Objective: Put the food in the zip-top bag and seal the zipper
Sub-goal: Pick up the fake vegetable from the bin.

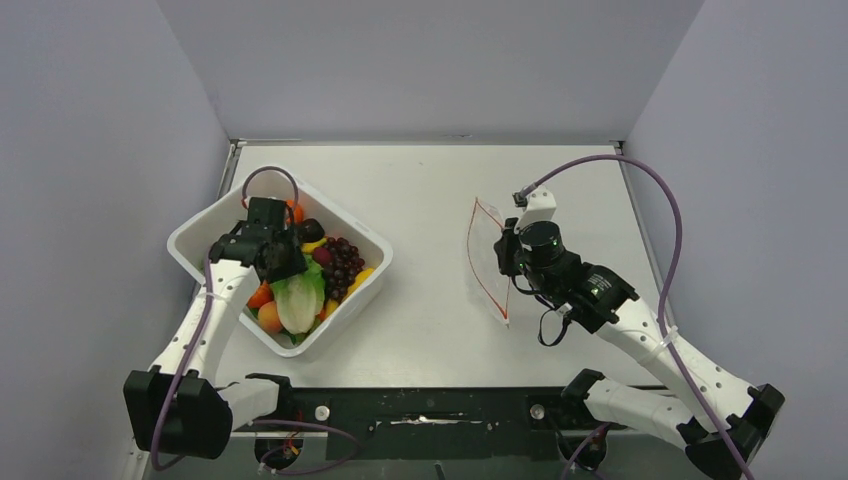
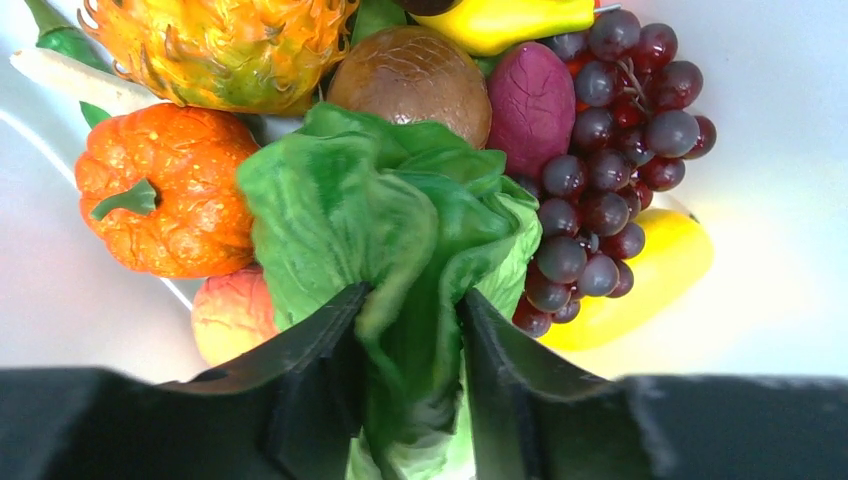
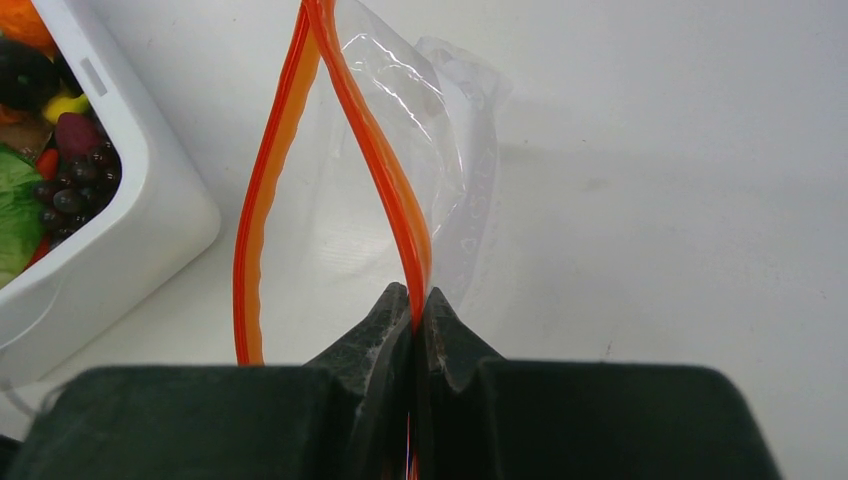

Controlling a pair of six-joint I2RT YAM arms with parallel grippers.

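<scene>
The food lies in a white tub (image 1: pixel 190 238) at the left. My left gripper (image 1: pixel 283 262) is inside the tub, shut on the green lettuce (image 2: pixel 380 210), which is pinched between its fingers (image 2: pixel 330 330); the gripper (image 2: pixel 412 295) shows in the left wrist view. Beside the lettuce lie purple grapes (image 2: pixel 600 170), a spiky dragon fruit and an orange fruit (image 2: pixel 160 185). The clear zip-top bag (image 1: pixel 487 250) stands on the table at centre right. My right gripper (image 3: pixel 412 295) is shut on one side of its red zipper (image 3: pixel 365 130). The bag's mouth gapes open.
The tub's corner (image 3: pixel 150 200) is left of the bag in the right wrist view. A yellow banana (image 2: pixel 650 270) and a dark plum (image 2: pixel 530 100) lie by the grapes. Grey walls close in the table on three sides. Purple cables loop above both arms.
</scene>
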